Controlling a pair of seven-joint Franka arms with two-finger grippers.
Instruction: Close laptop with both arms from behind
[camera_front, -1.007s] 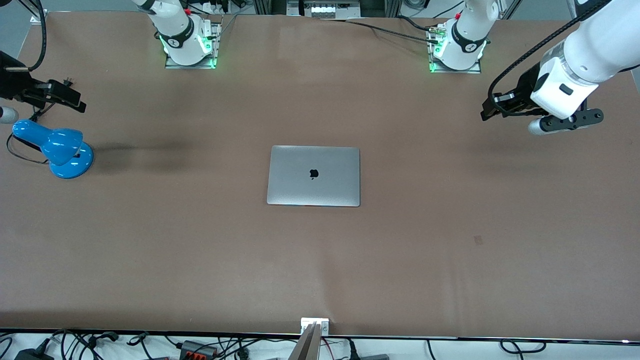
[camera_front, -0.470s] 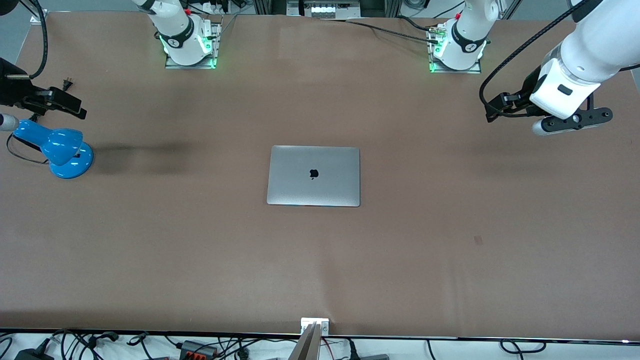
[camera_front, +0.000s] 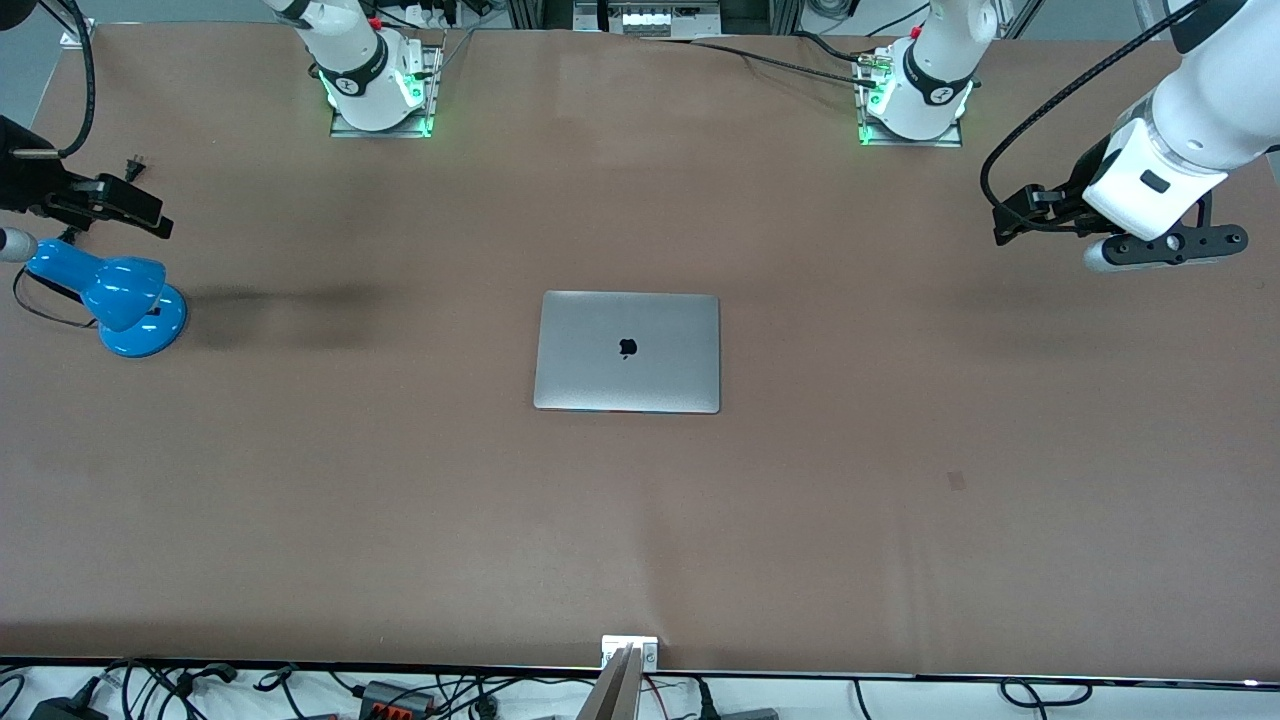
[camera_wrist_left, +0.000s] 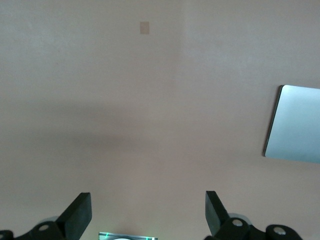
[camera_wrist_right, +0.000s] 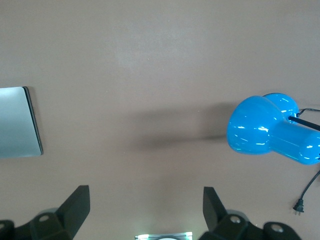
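While laptop (camera_front: 627, 352) stays shut, left gripper (camera_wrist_left: 148, 214), seemingly open, retreats outward.

Laptop (camera_front: 627, 351) matt brushed metal; lamp (camera_front: 110, 290) glossy blue.

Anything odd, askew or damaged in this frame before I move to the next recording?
Nothing stands out. The laptop lies shut, flat and square on the table; the blue lamp sits at the right arm's end. The left gripper and right gripper hang open over bare table.
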